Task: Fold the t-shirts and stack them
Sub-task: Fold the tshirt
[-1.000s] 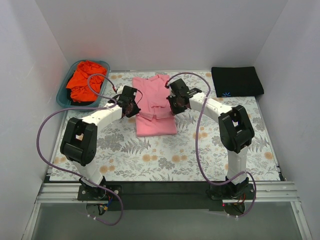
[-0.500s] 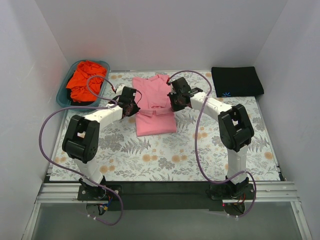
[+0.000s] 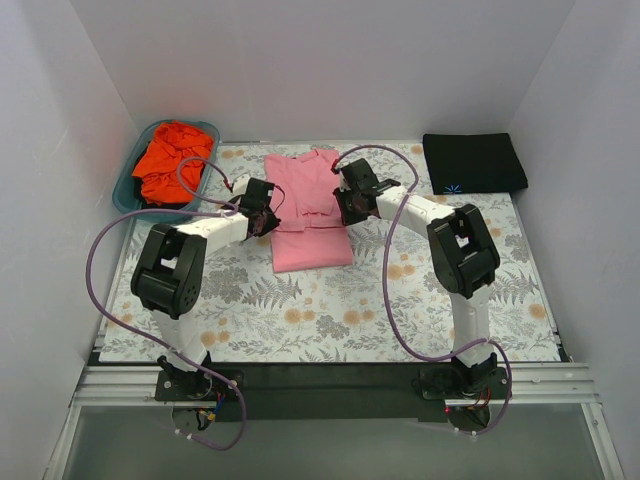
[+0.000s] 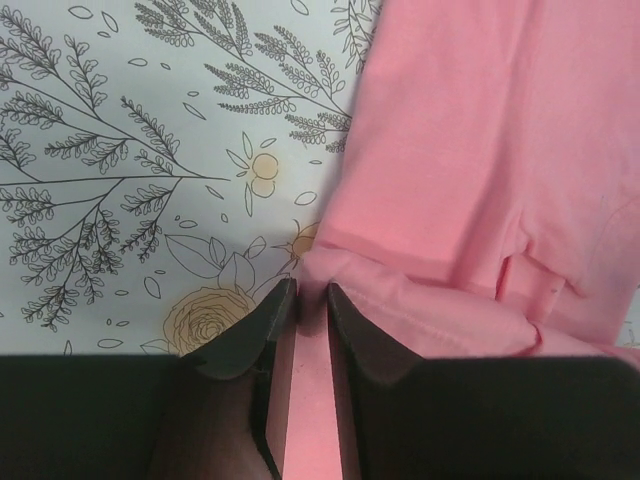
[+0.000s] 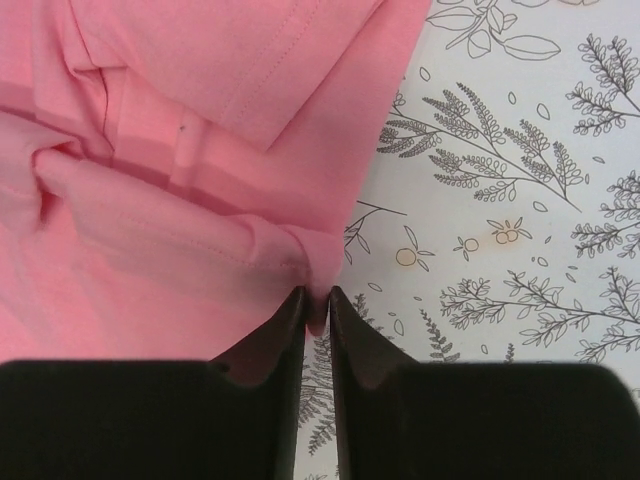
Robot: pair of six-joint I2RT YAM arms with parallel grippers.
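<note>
Floral table (image 3: 300,320) from above: the pink tee (image 3: 312,245) lies part-folded at the middle back, with the left gripper (image 3: 268,215) at its left edge and the right gripper (image 3: 345,205) at its right edge. Black tee (image 3: 474,162) sits folded at back right; orange tee (image 3: 172,160) is heaped in the basket (image 3: 127,190) at back left. Left wrist: jaws a slit apart, pinching a pink fold at the tee's edge. Right wrist: jaws nearly closed, nipping a nub of pink cloth at the folded edge.
</note>
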